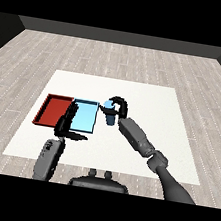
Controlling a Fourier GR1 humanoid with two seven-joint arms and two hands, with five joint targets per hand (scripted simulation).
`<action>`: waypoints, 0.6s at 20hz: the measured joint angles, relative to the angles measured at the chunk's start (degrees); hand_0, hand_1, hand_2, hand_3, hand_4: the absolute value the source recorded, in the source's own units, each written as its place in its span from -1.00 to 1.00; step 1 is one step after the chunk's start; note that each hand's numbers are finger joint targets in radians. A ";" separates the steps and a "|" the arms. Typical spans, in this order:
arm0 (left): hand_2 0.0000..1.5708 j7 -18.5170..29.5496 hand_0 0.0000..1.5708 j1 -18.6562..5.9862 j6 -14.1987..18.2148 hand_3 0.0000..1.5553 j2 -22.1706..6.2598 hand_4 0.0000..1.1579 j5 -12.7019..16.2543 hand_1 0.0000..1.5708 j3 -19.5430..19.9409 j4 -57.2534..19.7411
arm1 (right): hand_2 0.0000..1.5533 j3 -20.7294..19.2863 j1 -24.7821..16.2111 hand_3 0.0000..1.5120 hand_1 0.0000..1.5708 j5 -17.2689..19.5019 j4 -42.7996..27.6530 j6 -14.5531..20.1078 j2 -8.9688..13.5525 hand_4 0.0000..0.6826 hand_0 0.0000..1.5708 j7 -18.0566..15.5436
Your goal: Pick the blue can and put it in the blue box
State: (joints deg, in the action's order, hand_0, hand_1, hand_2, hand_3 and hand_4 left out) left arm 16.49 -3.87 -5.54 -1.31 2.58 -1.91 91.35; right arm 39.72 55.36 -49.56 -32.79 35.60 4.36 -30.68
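Blue can (110, 116): I read it as upright, held by the right hand (118, 106), whose fingers curl round its upper part from behind. I place the can just beside the right edge of the light blue tray (84, 117), outside the tray wall. I cannot tell whether its base rests on the worktop (148, 108) or sits slightly above it.

Right forearm (137, 137): it enters from the lower right corner and runs diagonally up and left across the worktop to the can.

Left hand (69, 122): I see it over the near edge of the two trays, about where they meet, with its fingers straight and pointing away from me and its thumb out to the right along the near edge of the light blue tray. It grips nothing. The left forearm (48, 157) rises from the lower left.

Edges and room: the red tray (52, 111) and the light blue tray lie side by side, walls touching, on the left half of the worktop. The red tray's left wall is near the worktop's left edge. I note bare white surface behind the trays up to the far edge, and over the right half of the worktop apart from the right forearm. Grey plank floor (120, 58) surrounds the worktop.

Count: one can, two trays (one red, one light blue), two hands, one worktop.
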 measured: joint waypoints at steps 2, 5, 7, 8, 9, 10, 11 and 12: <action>-1.00 -0.72 -1.00 -0.48 0.74 -1.00 0.50 -1.00 -0.57 -1.00 -2.10 -0.99 | 0.86 0.21 0.41 0.86 0.81 1.46 -2.83 0.62 1.82 0.81 0.81 1.72; -1.00 -1.37 -1.00 -1.10 1.62 -1.00 0.86 -1.00 -1.00 -1.00 -3.98 -2.43 | 0.86 1.14 -2.79 0.86 0.81 4.18 -9.90 2.49 4.72 0.81 0.81 3.90; -1.00 -1.77 -1.00 -1.48 2.04 -1.00 1.03 -1.00 -0.79 -1.00 -4.99 -2.92 | 0.86 2.01 -6.44 0.86 0.81 5.61 -16.38 3.54 7.99 0.81 0.81 5.41; -1.00 -1.90 -1.00 -1.65 2.25 -1.00 1.09 -1.00 -0.70 -1.00 -5.38 -3.13 | 0.86 2.32 -8.33 0.86 0.81 6.10 -20.03 4.05 10.11 0.81 0.81 6.18; -1.00 -1.99 -1.00 -1.83 2.51 -1.00 1.13 -1.00 -0.63 -1.00 -5.76 -3.33 | 0.86 2.40 -10.11 0.86 0.81 6.75 -22.99 4.19 11.91 0.80 0.81 6.83; -1.00 -2.00 -1.00 -1.92 2.86 -1.00 1.17 -1.00 -0.65 -1.00 -6.02 -3.42 | 0.86 2.44 -11.64 0.86 0.81 7.44 -25.80 4.17 13.79 0.80 0.81 7.68; -1.00 -2.10 -1.00 -1.76 2.94 -1.00 1.20 -1.00 -0.40 -1.00 -6.59 -3.45 | 0.87 2.90 -13.16 0.85 0.82 8.39 -28.71 5.10 14.93 0.80 0.82 8.84; -1.00 -2.66 -1.00 -2.07 3.64 -1.00 1.22 -1.00 -0.03 -1.00 -7.50 -3.36 | 0.87 3.16 -14.60 0.86 0.83 9.40 -31.16 5.69 15.85 0.78 0.83 9.62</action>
State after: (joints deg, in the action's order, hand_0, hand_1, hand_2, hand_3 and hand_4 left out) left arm 13.84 -5.94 -1.90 -0.09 2.56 -9.41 88.00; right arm 42.87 40.76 -40.16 -63.96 41.30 20.22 -21.06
